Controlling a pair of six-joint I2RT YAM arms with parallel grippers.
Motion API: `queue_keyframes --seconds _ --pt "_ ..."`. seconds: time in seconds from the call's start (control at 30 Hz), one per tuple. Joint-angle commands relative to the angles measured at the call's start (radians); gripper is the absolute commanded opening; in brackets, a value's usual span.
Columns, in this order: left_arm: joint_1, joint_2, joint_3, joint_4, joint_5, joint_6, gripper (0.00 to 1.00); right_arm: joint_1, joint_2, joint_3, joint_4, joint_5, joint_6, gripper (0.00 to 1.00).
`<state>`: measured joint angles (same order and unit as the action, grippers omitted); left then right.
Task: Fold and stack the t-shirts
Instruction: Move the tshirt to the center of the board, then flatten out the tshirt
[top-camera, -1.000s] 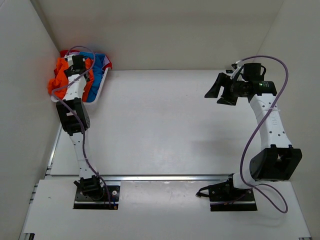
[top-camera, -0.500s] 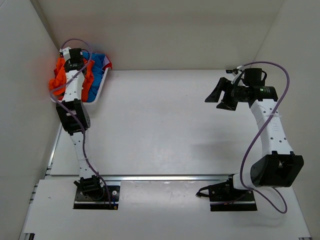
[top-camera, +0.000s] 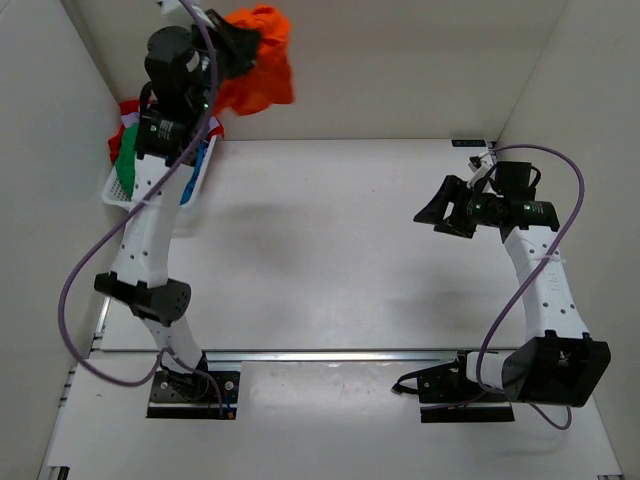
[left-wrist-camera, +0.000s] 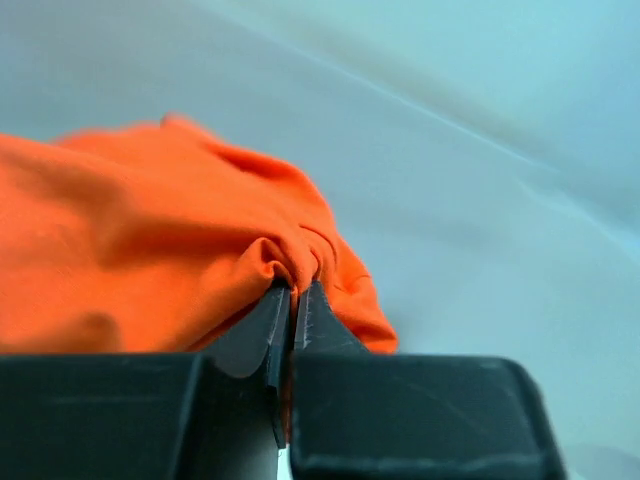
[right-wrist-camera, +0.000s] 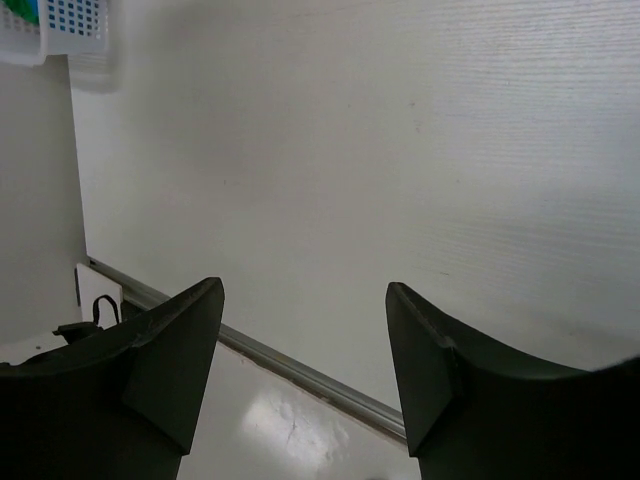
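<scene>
Orange t-shirt (top-camera: 262, 60) was pinched by left claw (left-wrist-camera: 293, 297), held aloft near basket (top-camera: 114, 193) — right claw (right-wrist-camera: 305, 340) spread, empty. Nothing folded yet; other t-shirts (top-camera: 124, 168) left in basket.

White table (top-camera: 330, 250), plain white walls (top-camera: 400, 60)

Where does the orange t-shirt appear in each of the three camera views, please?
Top external: upper left, the orange t-shirt hangs bunched from the left gripper.
Left wrist: left half, pinched between the shut fingers.
Right wrist: not in it.
Shared landmark: the white basket, at the left edge of the top external view and the top left corner of the right wrist view; the left wrist view lacks it.
</scene>
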<state>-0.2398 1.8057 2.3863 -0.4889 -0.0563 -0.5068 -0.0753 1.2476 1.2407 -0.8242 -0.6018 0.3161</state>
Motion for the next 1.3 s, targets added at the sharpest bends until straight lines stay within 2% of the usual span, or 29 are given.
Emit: queue_keyframes --seconds 0.0,0.03,0.13,0.23,0.3,0.33,0.37,0.4,0.47,0.53,0.63,0.77,0.83,0.93,1.07,1.27 --pt "-0.107 -0.078 -0.056 -0.011 0.179 -0.152 0.00 -0.009 -0.059 -0.043 0.088 -0.055 -0.035 0.63" --pt "-0.113 -0.129 -0.112 0.037 0.231 -0.209 0.00 -0.001 -0.066 -0.059 0.089 -0.053 -0.038 0.63" --pt "-0.124 -0.239 -0.439 0.079 0.210 -0.230 0.00 0.025 -0.091 -0.070 0.120 -0.058 -0.041 0.64" --pt "-0.090 -0.266 -0.584 0.015 0.223 -0.230 0.00 0.051 -0.111 -0.092 0.120 -0.026 -0.051 0.66" --pt "-0.078 -0.278 -0.767 -0.019 0.219 -0.243 0.15 0.049 -0.117 -0.109 0.119 -0.030 -0.037 0.69" --pt "-0.057 -0.276 -0.817 -0.014 0.251 -0.255 0.42 0.046 -0.126 -0.116 0.125 -0.033 -0.041 0.69" --pt "-0.029 -0.272 -0.929 0.015 0.339 -0.265 0.67 0.048 -0.126 -0.121 0.128 -0.032 -0.035 0.72" --pt "-0.015 -0.258 -1.025 0.016 0.390 -0.303 0.75 0.054 -0.129 -0.124 0.126 -0.026 -0.034 0.76" --pt "0.002 -0.247 -1.151 0.038 0.507 -0.303 0.80 0.068 -0.110 -0.122 0.129 -0.017 -0.026 0.80" --pt "-0.003 -0.262 -1.258 0.032 0.483 -0.271 0.82 0.107 -0.085 -0.097 0.132 0.019 -0.008 0.83" --pt "0.010 -0.292 -1.308 -0.003 0.428 -0.225 0.83 0.210 -0.015 -0.072 0.149 0.062 0.011 0.83" --pt "0.025 -0.308 -1.297 -0.146 0.322 -0.159 0.77 0.380 0.113 -0.063 0.207 0.102 0.043 0.74" --pt "0.008 -0.336 -1.309 -0.223 0.204 -0.121 0.75 0.460 0.168 -0.078 0.230 0.102 0.049 0.64" --pt "0.008 -0.391 -1.372 -0.299 0.128 -0.107 0.74 0.529 0.229 -0.118 0.235 0.129 0.034 0.62" --pt "0.013 -0.489 -1.507 -0.367 0.058 -0.093 0.75 0.568 0.250 -0.221 0.255 0.155 0.017 0.60" --pt "0.016 -0.565 -1.613 -0.410 -0.014 -0.084 0.82 0.601 0.265 -0.345 0.319 0.181 0.017 0.60"
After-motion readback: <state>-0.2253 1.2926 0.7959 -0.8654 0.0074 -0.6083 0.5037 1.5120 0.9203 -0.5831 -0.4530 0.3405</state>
